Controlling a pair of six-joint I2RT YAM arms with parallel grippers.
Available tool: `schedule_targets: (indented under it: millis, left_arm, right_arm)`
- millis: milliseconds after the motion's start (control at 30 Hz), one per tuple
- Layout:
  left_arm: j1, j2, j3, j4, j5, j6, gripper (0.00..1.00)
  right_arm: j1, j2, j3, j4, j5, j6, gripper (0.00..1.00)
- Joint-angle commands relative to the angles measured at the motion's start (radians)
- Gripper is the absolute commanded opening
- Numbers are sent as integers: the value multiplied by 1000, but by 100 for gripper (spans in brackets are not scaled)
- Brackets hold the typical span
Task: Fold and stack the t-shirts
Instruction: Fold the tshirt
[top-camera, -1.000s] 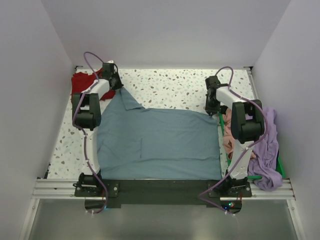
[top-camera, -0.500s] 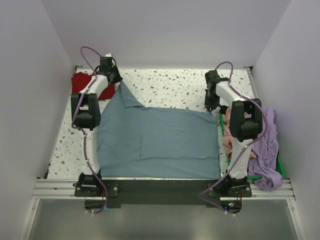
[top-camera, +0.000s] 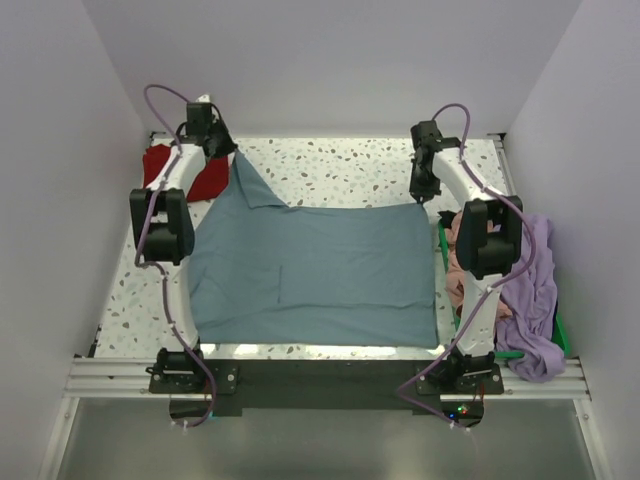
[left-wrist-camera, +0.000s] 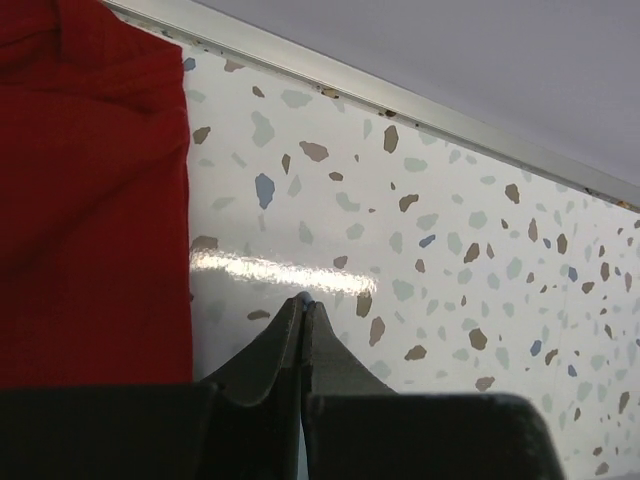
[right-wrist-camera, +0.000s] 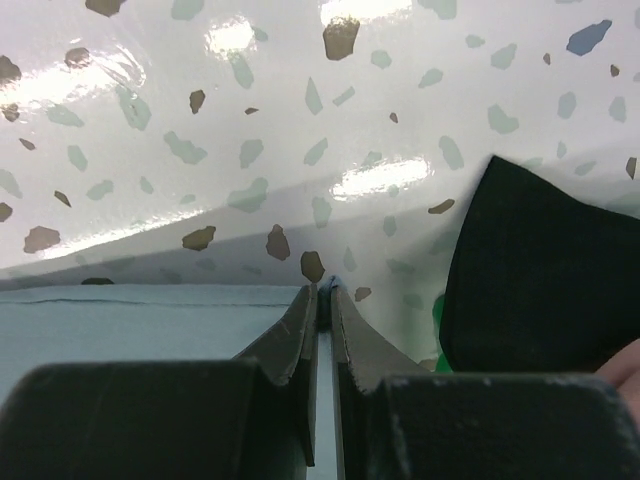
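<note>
Item: slate-blue t-shirt (top-camera: 315, 265), soft plain cloth, spread mostly flat across the middle of the tabletop (top-camera: 340, 170), its near hem lying along the near edge. Its far-left corner was drawn up into a raised point at the left end effector (top-camera: 225, 152); its far-right corner was held at the right end effector (top-camera: 423, 192), with the far edge stretched almost straight between the two.

Left arm (top-camera: 160, 220): extended far forward along the left side, wrist near the back-left corner. Right arm (top-camera: 485, 235): extended forward along the right side, wrist angled down.

Left end effector, wrist view (left-wrist-camera: 303, 302): dark fingers pressed together tip to tip, a sliver of blue cloth showing low between them. Right end effector, wrist view (right-wrist-camera: 325, 288): fingers drawn to a very narrow gap, blue cloth pinched at the tips, and the shirt's hemmed edge (right-wrist-camera: 150, 330) seen below left.

Tabletop: glossy white terrazzo pattern with brown, grey and blue flecks.

Red t-shirt (top-camera: 160, 165): bunched at the back-left corner, just beside the left end effector; seen as flat red cloth (left-wrist-camera: 90, 200) in the wrist view.

Salmon-pink t-shirt (top-camera: 455, 262) and lavender t-shirt (top-camera: 535, 290): heaped together in a green bin (top-camera: 441, 243) off the right edge.
</note>
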Motion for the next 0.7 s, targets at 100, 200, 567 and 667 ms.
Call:
schedule_targets:
  millis: [100, 200, 567, 667]
  left_arm:
    - [56, -277, -184, 81, 24, -64, 0]
    - [60, -377, -317, 108, 41, -84, 0]
    - [83, -734, -759, 90, 32, -109, 0]
    - [91, -823, -847, 67, 35, -109, 0]
  right_arm:
    - [-2, -93, -1, -16, 21, -3, 0]
    - [0, -147, -75, 6, 12, -5, 0]
    - [46, -340, -355, 58, 10, -2, 0]
    - [63, -388, -426, 69, 12, 6, 0]
